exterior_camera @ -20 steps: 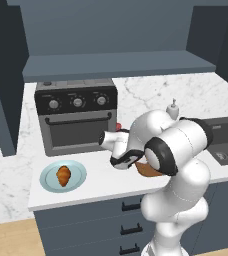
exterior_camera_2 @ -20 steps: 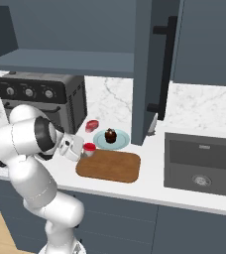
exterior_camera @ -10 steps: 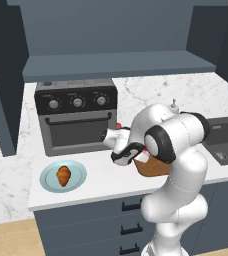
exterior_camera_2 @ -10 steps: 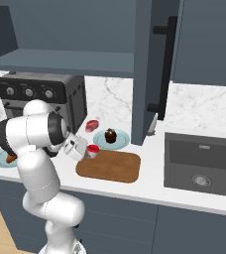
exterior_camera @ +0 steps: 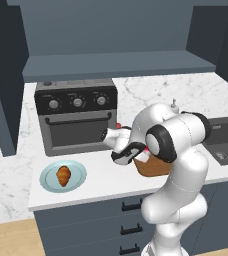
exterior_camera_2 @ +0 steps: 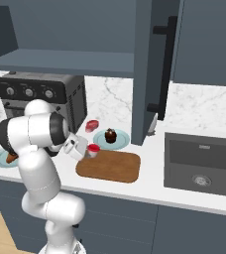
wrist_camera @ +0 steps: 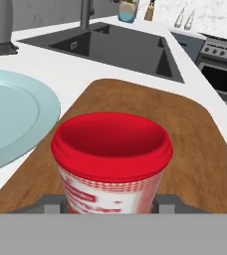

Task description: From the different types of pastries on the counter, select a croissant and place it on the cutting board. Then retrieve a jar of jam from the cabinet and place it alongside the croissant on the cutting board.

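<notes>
One jar of jam [wrist_camera: 112, 162] sits clamped in the end effector [wrist_camera: 110, 203], and the cutting board [wrist_camera: 185, 139] lies directly beneath and ahead of it. Its near edge is just under the jar, so I judge a short descent would land it.

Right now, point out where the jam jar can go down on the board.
The cutting board is bare throughout; the widest patch runs toward the sink. The jar of jam, in the gripper, sits at the crowded corner by the cupcake's plate.
</notes>
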